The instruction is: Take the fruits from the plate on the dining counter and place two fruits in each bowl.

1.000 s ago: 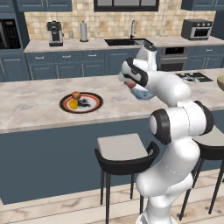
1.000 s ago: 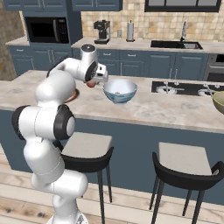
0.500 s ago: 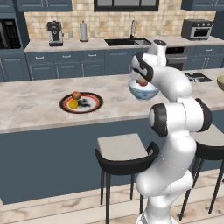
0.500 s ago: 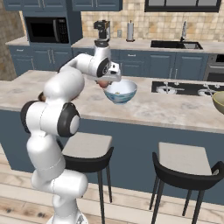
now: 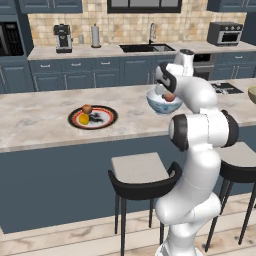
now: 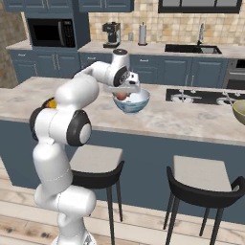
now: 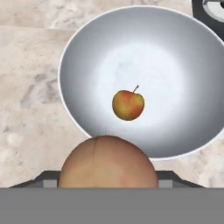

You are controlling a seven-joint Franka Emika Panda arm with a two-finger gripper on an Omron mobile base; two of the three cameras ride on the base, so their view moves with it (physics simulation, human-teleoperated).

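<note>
- On the left of the dining counter (image 5: 30,120), the plate (image 5: 106,118) with a dark rim, lying flat on the beige top
- On the plate, two fruits side by side and touching: a brown fruit (image 5: 87,108) at the back and a yellow fruit (image 5: 83,119) in front
- Further right, the light blue bowl (image 5: 159,105) sitting on the same counter, well apart from the plate
- Inside that bowl, one small red and yellow apple (image 7: 128,104), lying in the middle of the white bottom
- Just above the bowl's near rim, the gripper (image 6: 125,88) pinching a reddish-brown fruit (image 7: 107,162), held up in the air and not touching the bowl
- Far right, at the edge, the olive green bowl (image 6: 239,111), also on the counter, well apart from the blue one
</note>
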